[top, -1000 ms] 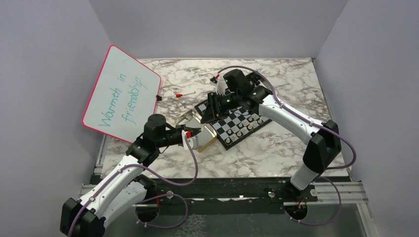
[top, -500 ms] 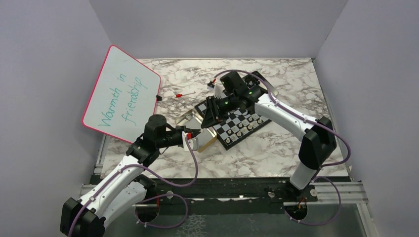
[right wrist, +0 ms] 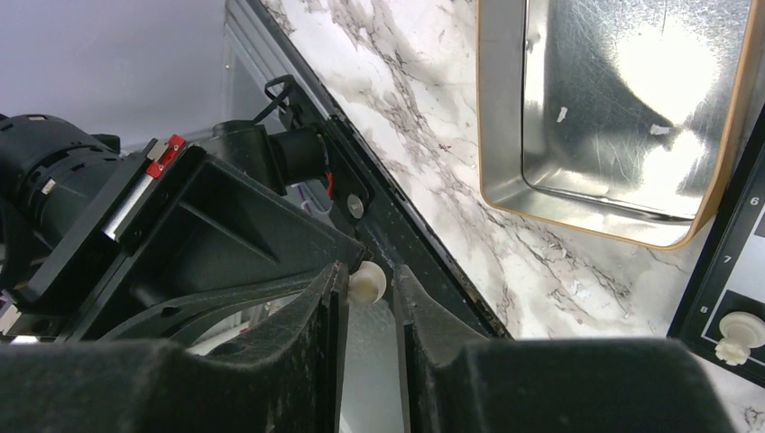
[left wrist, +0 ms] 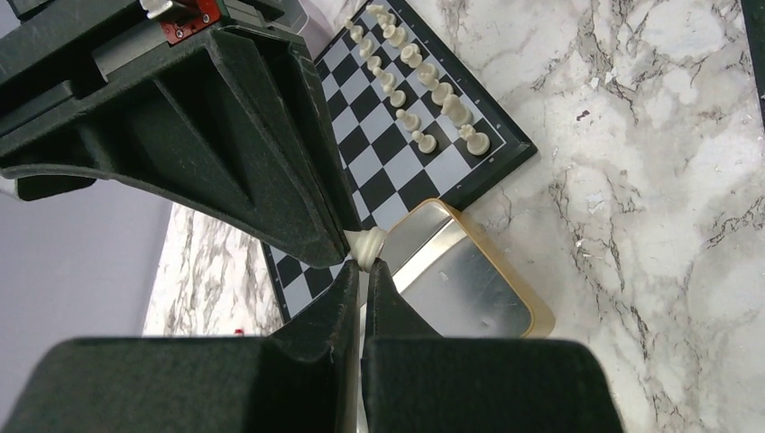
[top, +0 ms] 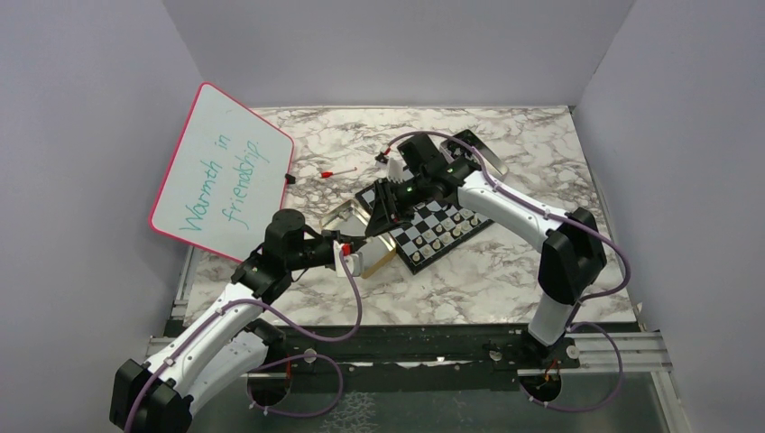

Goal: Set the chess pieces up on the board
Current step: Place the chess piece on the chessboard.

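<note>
The left end effector (left wrist: 362, 269) is pressed together, pinching a pale chess piece (left wrist: 366, 245) at its tips. In the top view this is at 9 o'clock of the board (left wrist: 379, 171). The right end effector (right wrist: 371, 275) stands narrowly around the same piece; if it presses already, I cannot tell. The open tin (left wrist: 456, 290) at the board's 8 o'clock touches its corner and shows bare shiny metal inside

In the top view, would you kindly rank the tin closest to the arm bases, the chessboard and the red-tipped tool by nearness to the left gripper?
1. tin, right beside the left gripper.
2. chessboard, further right.
3. red-tipped tool, towards the table's back.
</note>
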You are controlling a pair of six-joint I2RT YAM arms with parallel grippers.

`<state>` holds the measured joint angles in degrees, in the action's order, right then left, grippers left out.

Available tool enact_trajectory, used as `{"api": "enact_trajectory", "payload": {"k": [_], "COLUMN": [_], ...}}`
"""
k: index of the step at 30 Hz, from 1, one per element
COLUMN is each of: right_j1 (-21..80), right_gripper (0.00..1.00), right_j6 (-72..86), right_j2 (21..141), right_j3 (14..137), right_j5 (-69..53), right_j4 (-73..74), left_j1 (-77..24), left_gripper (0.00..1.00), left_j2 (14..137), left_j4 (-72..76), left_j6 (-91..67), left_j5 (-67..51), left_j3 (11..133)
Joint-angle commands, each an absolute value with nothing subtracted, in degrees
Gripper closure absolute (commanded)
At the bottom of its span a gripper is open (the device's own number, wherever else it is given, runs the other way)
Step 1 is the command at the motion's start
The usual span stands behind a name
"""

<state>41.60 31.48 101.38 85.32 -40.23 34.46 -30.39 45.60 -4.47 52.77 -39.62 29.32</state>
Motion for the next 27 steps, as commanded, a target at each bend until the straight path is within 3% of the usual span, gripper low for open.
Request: {"api": "enact_trajectory", "payload": {"k": [1, 9, 12, 15, 17, 19, 27], "right_j1": [41.5, 41.5, 41.4, 41.1, 40.8, 40.4, 40.2], "right_gripper": [0.74, 0.93, 0.95, 0.95, 0.95, 0.94, 0.95], "right_j6": [32.3, 33.1, 33.1, 33.9, 33.9, 33.1, 25.4], "right_j2": [101.6, 99.5, 98.2, 95.7, 92.9, 90.7, 80.2], "right_j3": [85.2, 81.9, 80.4, 78.5, 76.5, 74.9, 67.5], "right_j5": [-41.5, -41.1, -39.7, -32.9, -27.8, -23.2, -1.2], "right_j4": [31.9, 27.8, 26.0, 24.4, 22.4, 20.9, 16.6], "left_j1": [-30.6, -30.7, -30.7, -30.7, -30.7, -30.7, -30.7], "left_gripper": [1.00, 0.97, 0.71, 0.37, 0.05, 0.01, 0.01], "left_j2": [45.7, 46.1, 45.8, 45.5, 45.4, 45.1, 45.9], "left_j4": [-4.6, -4.0, -2.8, -1.5, -1.5, -1.5, 1.0], "left_j6": [53.9, 53.8, 52.8, 51.5, 50.7, 49.8, 35.4], "left_j5": [-41.9, -40.4, -39.0, -37.3, -36.7, -36.0, -29.8], "left_j3": [29.0, 28.7, 28.1, 27.5, 27.7, 27.9, 30.9]}}
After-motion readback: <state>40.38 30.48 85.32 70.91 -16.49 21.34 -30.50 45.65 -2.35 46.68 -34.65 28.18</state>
